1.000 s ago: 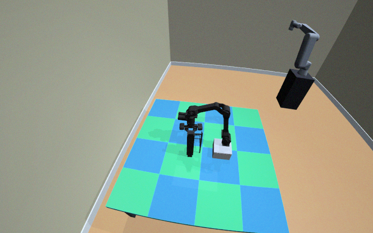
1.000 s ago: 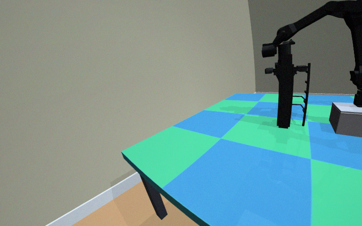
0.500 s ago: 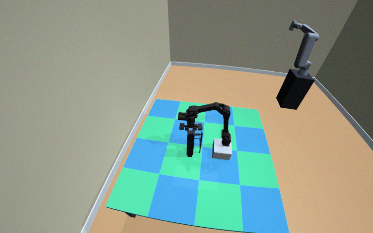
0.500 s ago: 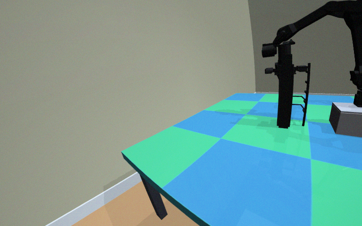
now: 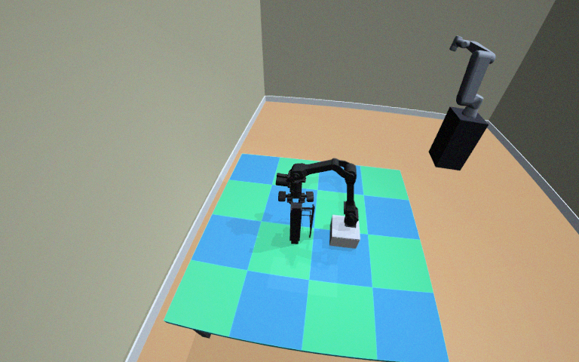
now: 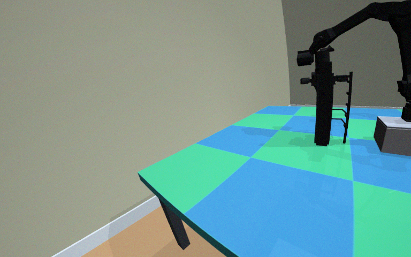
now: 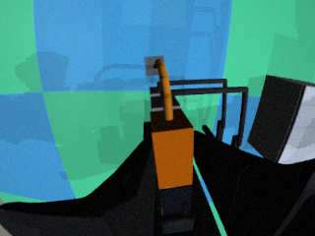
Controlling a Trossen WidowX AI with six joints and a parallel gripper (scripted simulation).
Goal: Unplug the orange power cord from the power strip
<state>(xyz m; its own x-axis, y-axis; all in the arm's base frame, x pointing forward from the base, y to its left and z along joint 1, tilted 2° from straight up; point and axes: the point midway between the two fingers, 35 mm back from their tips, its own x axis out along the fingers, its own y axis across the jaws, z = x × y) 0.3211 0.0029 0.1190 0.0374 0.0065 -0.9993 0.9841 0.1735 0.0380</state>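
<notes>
The orange plug [image 7: 172,157] is low in the middle of the wrist view, between the black fingers. Its orange cord [image 7: 167,98] runs up the view toward a small grey square. Black parts with light bands show beyond the plug, and a dark part shows just below it. A tall black upright piece, seemingly the power strip [image 5: 295,224] [image 6: 323,115], stands under my gripper [image 5: 295,202] [image 7: 172,130]. My gripper points down and is shut on the orange plug. The plug and cord do not show in the top and exterior views. I cannot tell whether the plug is seated.
A thin black frame [image 5: 311,222] [image 6: 348,103] [image 7: 245,110] stands close beside the upright piece. A white and grey block [image 5: 344,238] [image 6: 396,139] [image 7: 281,115] under the arm's base is to the right. A grey arm on a black pedestal [image 5: 457,138] stands beyond the table.
</notes>
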